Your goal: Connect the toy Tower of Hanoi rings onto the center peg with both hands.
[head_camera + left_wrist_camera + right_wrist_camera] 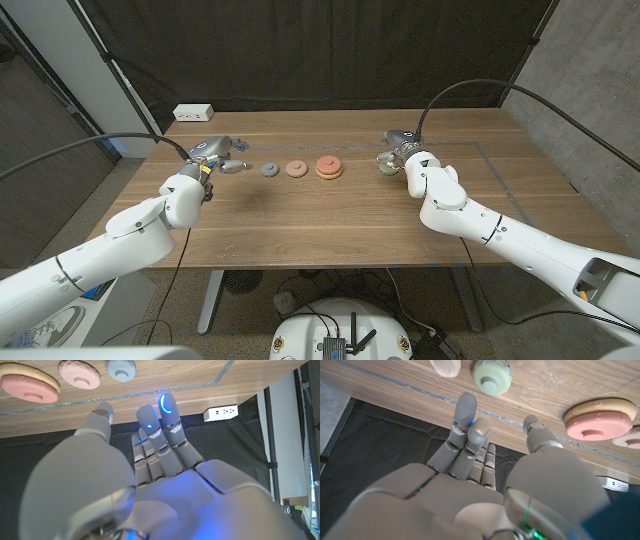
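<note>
Both hands hang open, holding nothing: left hand point(213, 160) beside the blue ring point(269, 169), right hand point(403, 152) by the green ring point(386, 164). Mid-frame on the table point(330, 225), the red stack point(329, 167) could get knocked by a wide reach.

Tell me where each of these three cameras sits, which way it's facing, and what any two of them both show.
Head view: on the robot's head, looking down at the table; both arms, left hand, right hand.
Left wrist view: on the left wrist, looking along the hand toward the blue ring.
Right wrist view: on the right wrist, looking along the hand toward the green ring.
All three show the red ring.
</note>
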`<state>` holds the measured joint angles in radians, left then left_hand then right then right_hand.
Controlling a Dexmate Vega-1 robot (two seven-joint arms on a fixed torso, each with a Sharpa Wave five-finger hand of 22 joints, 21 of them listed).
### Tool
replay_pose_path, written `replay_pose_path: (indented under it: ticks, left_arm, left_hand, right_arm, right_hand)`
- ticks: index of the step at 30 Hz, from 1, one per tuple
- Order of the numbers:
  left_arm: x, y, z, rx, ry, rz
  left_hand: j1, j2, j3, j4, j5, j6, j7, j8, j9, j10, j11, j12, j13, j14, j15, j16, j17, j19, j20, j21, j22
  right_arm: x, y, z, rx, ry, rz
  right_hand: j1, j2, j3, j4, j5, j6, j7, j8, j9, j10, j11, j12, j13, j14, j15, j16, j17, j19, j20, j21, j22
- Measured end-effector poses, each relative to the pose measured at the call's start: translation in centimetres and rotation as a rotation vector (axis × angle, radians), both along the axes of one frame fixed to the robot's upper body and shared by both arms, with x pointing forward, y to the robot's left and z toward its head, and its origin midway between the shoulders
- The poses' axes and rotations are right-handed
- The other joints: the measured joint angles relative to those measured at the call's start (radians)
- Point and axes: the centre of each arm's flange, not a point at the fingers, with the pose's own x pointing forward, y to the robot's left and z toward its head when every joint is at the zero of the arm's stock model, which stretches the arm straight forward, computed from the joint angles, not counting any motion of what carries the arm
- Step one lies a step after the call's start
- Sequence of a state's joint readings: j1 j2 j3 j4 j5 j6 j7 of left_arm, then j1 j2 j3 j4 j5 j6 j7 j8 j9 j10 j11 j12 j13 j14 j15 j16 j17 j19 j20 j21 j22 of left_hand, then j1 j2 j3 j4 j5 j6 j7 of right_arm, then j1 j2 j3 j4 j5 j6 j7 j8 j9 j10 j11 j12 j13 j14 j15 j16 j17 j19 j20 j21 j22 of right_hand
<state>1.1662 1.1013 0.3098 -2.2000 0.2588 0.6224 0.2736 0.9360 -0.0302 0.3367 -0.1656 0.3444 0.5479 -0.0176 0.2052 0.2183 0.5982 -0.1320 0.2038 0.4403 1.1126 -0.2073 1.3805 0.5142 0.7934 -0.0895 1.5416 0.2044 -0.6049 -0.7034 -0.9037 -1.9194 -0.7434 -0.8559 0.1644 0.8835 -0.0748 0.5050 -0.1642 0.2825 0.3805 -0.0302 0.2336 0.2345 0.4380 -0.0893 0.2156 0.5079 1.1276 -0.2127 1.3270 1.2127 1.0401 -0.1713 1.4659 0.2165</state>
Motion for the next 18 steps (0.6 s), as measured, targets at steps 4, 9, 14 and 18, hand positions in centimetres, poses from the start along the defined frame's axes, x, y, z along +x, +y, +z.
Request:
replay_pose_path:
  ticks: [4, 9, 14, 18]
  left_arm:
    - [0.1, -0.1, -0.2, 0.015, 0.023, -0.003]
    - [0.9, -0.4, 1.8, 0.070, 0.015, -0.001]
    - [1.4, -0.7, 2.5, 0.095, 0.022, -0.004]
    - [1.9, -1.0, 2.9, 0.112, 0.036, -0.012]
  left_hand:
    - [0.005, -0.005, 0.000, 0.000, 0.000, 0.000, 0.000, 0.000, 0.000, 0.000, 0.000, 0.000, -0.005, 0.000, 0.000, 0.000, 0.000, -0.001, -0.001, 0.000, 0.000]
    - [0.005, -0.005, 0.000, 0.000, 0.000, 0.000, 0.000, 0.000, 0.000, 0.000, 0.000, 0.000, -0.005, 0.000, 0.000, 0.000, -0.004, -0.006, 0.002, 0.000, 0.000]
    - [0.005, -0.005, -0.003, 0.003, 0.000, -0.008, -0.004, 0.000, 0.000, -0.011, 0.003, -0.004, -0.005, 0.000, 0.000, 0.008, -0.002, -0.006, 0.002, 0.000, 0.000]
    - [0.005, -0.005, -0.006, 0.006, 0.000, -0.011, -0.003, 0.000, 0.000, -0.016, -0.002, -0.004, -0.008, 0.000, 0.000, 0.008, -0.004, -0.006, 0.002, 0.000, 0.000]
  right_arm:
    - [0.0, 0.0, 0.0, -0.001, 0.000, 0.000]
    - [0.0, -0.2, -0.1, 0.007, 0.005, -0.006]
    - [0.0, -0.3, -0.2, 0.010, 0.008, -0.007]
    - [0.1, -0.3, -0.3, 0.011, 0.010, -0.008]
  right_hand:
    - [0.000, 0.000, 0.000, 0.000, 0.000, 0.000, 0.000, 0.000, 0.000, 0.000, 0.000, 0.000, 0.000, 0.000, 0.000, 0.000, 0.000, 0.000, 0.000, 0.000, -0.002]
    - [0.000, 0.000, 0.000, 0.000, 0.000, 0.004, 0.004, 0.000, 0.000, 0.000, 0.000, 0.000, 0.000, 0.000, 0.000, -0.007, -0.002, 0.000, 0.000, 0.000, -0.003]
    - [0.000, 0.000, 0.000, 0.000, 0.000, 0.004, 0.004, 0.000, 0.000, 0.000, 0.000, 0.000, 0.000, 0.000, 0.000, -0.007, -0.002, 0.000, 0.000, 0.000, -0.003]
    - [0.000, 0.000, 0.004, 0.004, 0.000, 0.004, 0.004, 0.000, 0.000, 0.009, 0.002, 0.000, 0.000, 0.000, 0.000, -0.007, -0.002, 0.000, 0.000, 0.000, -0.003]
